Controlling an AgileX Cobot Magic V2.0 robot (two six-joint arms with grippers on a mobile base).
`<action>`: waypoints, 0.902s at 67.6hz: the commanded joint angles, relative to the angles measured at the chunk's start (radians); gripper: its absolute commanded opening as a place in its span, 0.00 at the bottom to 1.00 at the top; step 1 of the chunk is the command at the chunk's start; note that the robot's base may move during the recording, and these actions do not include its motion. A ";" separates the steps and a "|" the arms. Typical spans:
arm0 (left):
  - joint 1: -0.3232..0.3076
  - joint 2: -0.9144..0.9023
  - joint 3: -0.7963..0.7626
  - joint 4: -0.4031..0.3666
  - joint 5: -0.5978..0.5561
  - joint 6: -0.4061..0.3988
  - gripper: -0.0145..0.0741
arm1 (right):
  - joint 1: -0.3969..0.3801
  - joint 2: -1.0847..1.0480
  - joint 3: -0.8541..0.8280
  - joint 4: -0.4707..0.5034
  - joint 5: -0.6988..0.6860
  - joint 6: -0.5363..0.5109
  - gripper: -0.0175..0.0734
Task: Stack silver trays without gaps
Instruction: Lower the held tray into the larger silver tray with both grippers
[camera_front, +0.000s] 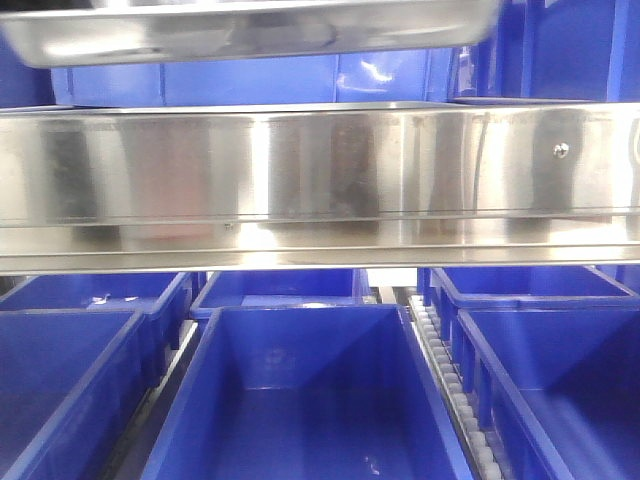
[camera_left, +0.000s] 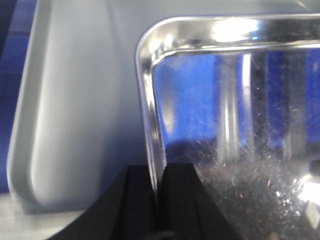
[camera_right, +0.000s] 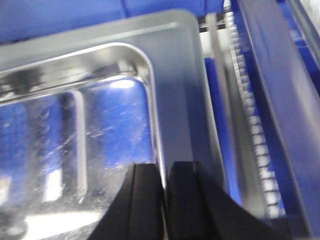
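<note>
Upper tray (camera_left: 235, 130) held over lower tray (camera_left: 80, 115), offset.
Left gripper (camera_left: 159, 200) and right gripper (camera_right: 164, 200) pinch its opposite rims; the lower tray's corners show beyond.

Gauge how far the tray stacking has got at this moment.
Midway. In hand: the left gripper and right gripper each pinch the rim of the upper silver tray, held over the matte lower tray. Left: its corner sits offset from the one beneath, so aligning and seating remain.

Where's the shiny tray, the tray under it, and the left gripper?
shiny tray (camera_left: 235, 150), left wrist view, its floor.
lower tray (camera_left: 85, 115), left wrist view, its matte floor.
left gripper (camera_left: 159, 200), left wrist view, between fingertips.
</note>
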 joint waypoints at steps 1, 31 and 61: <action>0.035 0.041 -0.074 -0.121 -0.126 0.102 0.15 | -0.005 0.059 -0.075 -0.002 -0.353 -0.023 0.18; 0.088 0.254 -0.222 -0.133 -0.111 0.131 0.15 | -0.069 0.223 -0.189 -0.002 -0.355 -0.026 0.18; 0.109 0.265 -0.222 -0.092 -0.086 0.048 0.28 | -0.076 0.252 -0.189 -0.002 -0.340 -0.026 0.18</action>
